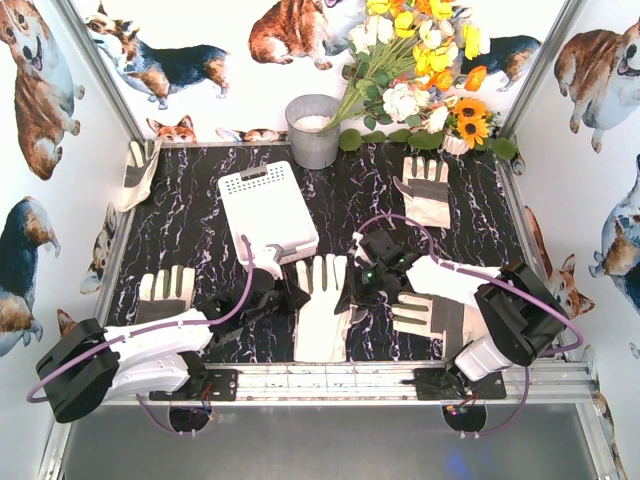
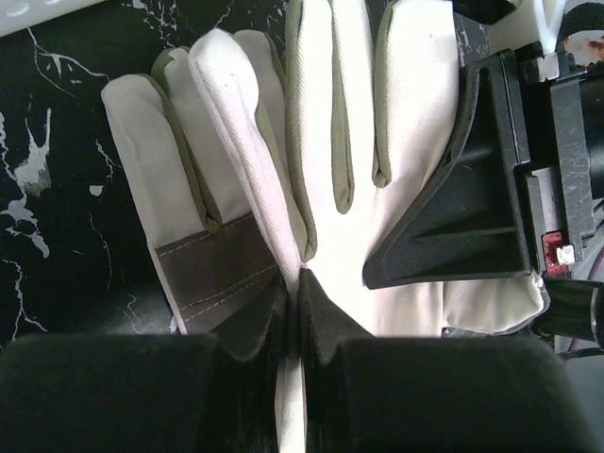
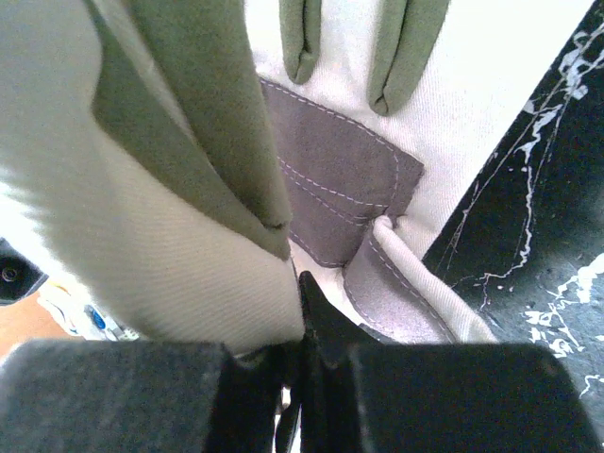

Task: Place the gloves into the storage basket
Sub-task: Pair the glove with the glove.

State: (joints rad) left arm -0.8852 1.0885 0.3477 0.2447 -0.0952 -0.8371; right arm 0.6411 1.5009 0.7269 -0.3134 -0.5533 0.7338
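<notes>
**Plainly, no glove is in the basket yet**

We count six gloves, and none lies in the storage basket [image 1: 268,212]. It sits on the black marbled tabletop [image 1: 200,235], back and left of centre. All we see in it is its perforated white bottom. As we judge it, the whole task is left to do, with the first pick-up in hand.

The centre glove [image 1: 322,320] lies flat on another near the front edge, just in front of the basket and between the two arms. The left fingers [image 2: 311,316] are clenched on a fold of fabric at its left side. The right fingers [image 3: 316,321] are clenched on cream fabric too. We take this to be the same glove's right edge, since the left wrist view shows the right arm's fingers resting on it.

The others lie untouched: a left glove [image 1: 167,293] beside the left arm, a right glove [image 1: 425,318] partly under the right arm, a far glove [image 1: 425,190] at the back right, and a wall glove [image 1: 135,172] leaning at the left wall.

The grey bucket [image 1: 313,130] at the back holds something white; we cannot tell what.
</notes>
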